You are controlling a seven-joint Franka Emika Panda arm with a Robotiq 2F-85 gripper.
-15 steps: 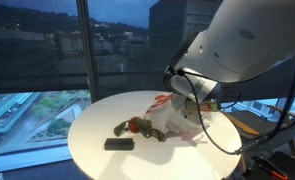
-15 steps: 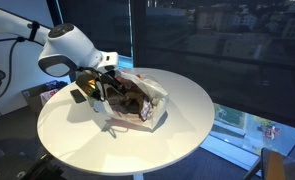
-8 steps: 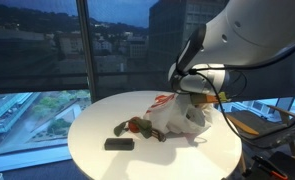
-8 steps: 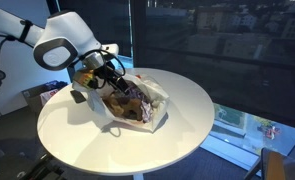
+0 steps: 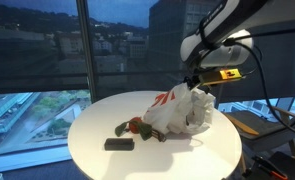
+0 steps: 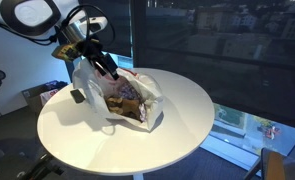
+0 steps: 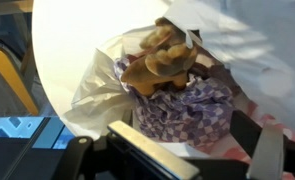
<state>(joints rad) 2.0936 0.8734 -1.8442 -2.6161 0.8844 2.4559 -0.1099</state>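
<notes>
Item: white plastic bag [image 5: 177,112], slumped near the middle of the round white table [image 5: 97,118], its mouth agape over a brown lump [image 7: 162,62] on purple-checked wrapping [image 7: 192,112]. I had bare tabletop around it, apart from a black block [image 5: 118,144] and a small red-green object [image 5: 137,127] on one side. Marking: red print on the bag's side, too small for me to read; the gripper [image 5: 194,82] hung just above the bag's top, jaws spread wide, holding nothing.
</notes>
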